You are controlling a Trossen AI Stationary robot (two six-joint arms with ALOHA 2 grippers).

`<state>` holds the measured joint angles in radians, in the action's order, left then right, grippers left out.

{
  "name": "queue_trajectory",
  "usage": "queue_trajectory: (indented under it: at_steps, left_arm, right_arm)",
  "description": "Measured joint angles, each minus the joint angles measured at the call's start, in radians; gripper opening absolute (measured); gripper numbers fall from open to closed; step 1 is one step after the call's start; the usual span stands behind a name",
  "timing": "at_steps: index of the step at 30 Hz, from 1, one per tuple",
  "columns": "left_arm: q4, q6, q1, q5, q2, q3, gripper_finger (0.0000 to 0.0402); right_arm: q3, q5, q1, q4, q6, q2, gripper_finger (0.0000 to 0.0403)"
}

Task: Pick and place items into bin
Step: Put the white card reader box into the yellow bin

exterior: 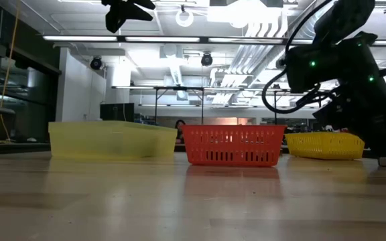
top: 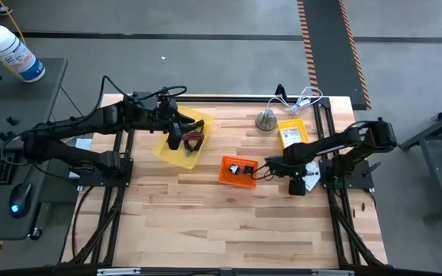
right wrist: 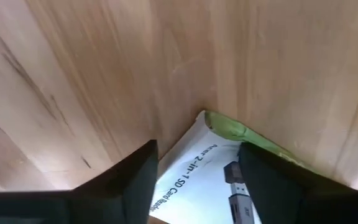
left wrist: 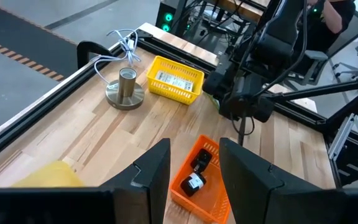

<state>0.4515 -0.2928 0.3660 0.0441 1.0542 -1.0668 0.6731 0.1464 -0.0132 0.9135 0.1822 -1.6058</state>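
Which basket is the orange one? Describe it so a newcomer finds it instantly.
Start at the light wooden table and look to its middle, between the two dark arms. There sits the small orange slotted plastic basket, holding small black items. Unlike the yellow slotted basket beside the silver bell-shaped metal object, it is orange and nearest the right gripper.

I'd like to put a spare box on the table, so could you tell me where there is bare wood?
The near half of the table, below the orange basket, is bare. It is crowded farther back: the left gripper over the yellow bin, the silver bell, the small yellow basket, and the right gripper at a white card.
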Motion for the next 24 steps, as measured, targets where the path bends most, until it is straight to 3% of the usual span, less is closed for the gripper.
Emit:
queue_trajectory:
  at_steps: [3, 9, 19, 24]
  left_arm:
    - [0.000, 0.000, 0.000, 0.000, 0.000, 0.000, 0.0124]
    - [0.000, 0.000, 0.000, -0.004, 0.000, 0.000, 0.0124]
    - [0.000, 0.000, 0.000, -0.004, 0.000, 0.000, 0.0124]
    - [0.001, 0.000, 0.000, -0.004, 0.000, 0.000, 0.0124]
  right_arm:
    - [0.000, -0.012, 0.000, -0.003, 0.005, -0.002, 0.0169]
    - [-0.009, 0.039, 0.000, 0.006, 0.006, -0.002, 0.0025]
    - [0.073, 0.098, -0.003, 0.034, 0.086, 0.020, 0.0002]
    - [0.144, 0.128, -0.036, 0.076, 0.203, 0.074, 0.0000]
